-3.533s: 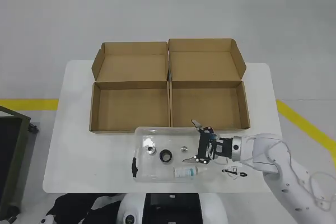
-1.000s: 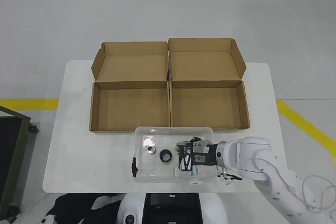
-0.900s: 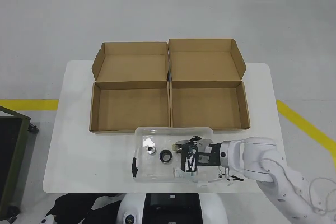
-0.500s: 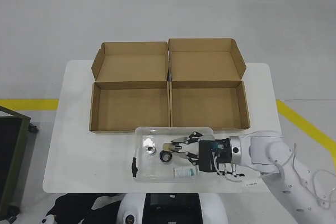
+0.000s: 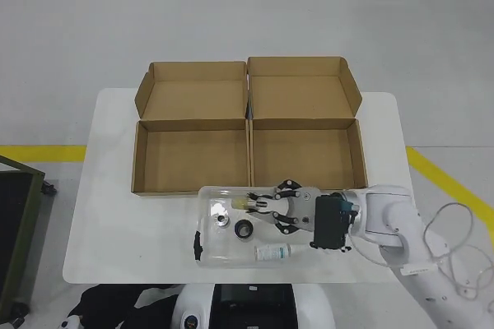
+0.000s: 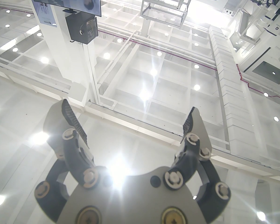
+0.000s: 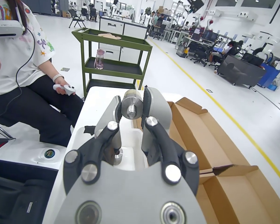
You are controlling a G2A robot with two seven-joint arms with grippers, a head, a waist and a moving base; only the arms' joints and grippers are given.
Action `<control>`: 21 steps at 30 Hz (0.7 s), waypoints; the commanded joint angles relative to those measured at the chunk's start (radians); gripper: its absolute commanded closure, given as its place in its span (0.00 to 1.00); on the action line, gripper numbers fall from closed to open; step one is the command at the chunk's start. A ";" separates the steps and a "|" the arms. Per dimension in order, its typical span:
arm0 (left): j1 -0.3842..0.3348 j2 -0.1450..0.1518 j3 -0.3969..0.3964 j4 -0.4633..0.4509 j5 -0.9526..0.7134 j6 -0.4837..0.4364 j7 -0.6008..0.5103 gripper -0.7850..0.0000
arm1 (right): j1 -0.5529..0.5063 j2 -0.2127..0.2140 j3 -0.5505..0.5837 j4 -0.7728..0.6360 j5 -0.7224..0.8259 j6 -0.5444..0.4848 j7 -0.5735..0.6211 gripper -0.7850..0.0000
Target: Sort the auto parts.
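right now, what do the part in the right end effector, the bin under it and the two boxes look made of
Cylindrical part in the right end effector: likely metal, silvery brushed sheen, bright hub. Bin: clear plastic, probably; the table shows through it. Boxes: brown cardboard, matte, with folded flaps.

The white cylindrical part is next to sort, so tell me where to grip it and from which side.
Grip the white cylindrical part across the middle of its body, coming straight down from above. It lies on its side in the clear bin, so its round flanks are exposed from above; the bin walls likely block a sideways approach.
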 commanded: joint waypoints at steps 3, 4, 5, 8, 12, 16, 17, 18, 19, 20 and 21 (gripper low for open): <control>0.000 0.000 0.000 0.000 0.000 0.000 0.000 0.00 | 0.017 0.002 0.004 0.021 -0.042 -0.014 0.059 1.00; 0.000 0.000 0.000 0.000 0.000 0.000 0.000 0.00 | 0.027 0.003 0.009 0.016 -0.066 -0.008 0.101 1.00; 0.000 0.000 0.000 0.000 0.000 0.000 0.000 0.00 | 0.030 0.003 0.009 0.012 -0.066 -0.010 0.123 1.00; 0.000 0.000 0.000 0.000 0.000 0.000 0.000 0.00 | 0.048 0.005 0.024 0.042 -0.049 -0.007 0.191 1.00; 0.000 0.000 0.000 0.000 0.000 0.000 0.000 0.00 | 0.068 0.008 0.032 0.101 -0.011 0.012 0.326 1.00; 0.000 0.000 0.000 0.000 0.000 0.000 0.000 0.00 | 0.116 0.004 0.013 0.172 0.068 0.040 0.491 1.00; 0.000 0.000 0.000 0.000 0.000 0.000 0.000 0.00 | 0.128 0.003 0.007 0.178 0.078 0.053 0.525 1.00; 0.000 0.000 0.000 0.000 0.000 0.000 0.000 0.00 | 0.139 0.002 -0.001 0.190 0.093 0.060 0.557 1.00; 0.000 0.000 0.000 0.000 0.000 0.000 0.000 0.00 | 0.151 0.000 -0.005 0.202 0.111 0.073 0.580 1.00; 0.000 0.000 0.000 0.000 0.000 0.000 0.000 0.00 | 0.163 -0.002 -0.010 0.212 0.121 0.083 0.602 1.00; 0.000 0.000 0.000 0.000 0.000 0.000 0.000 0.00 | 0.175 -0.003 -0.018 0.226 0.130 0.092 0.629 1.00</control>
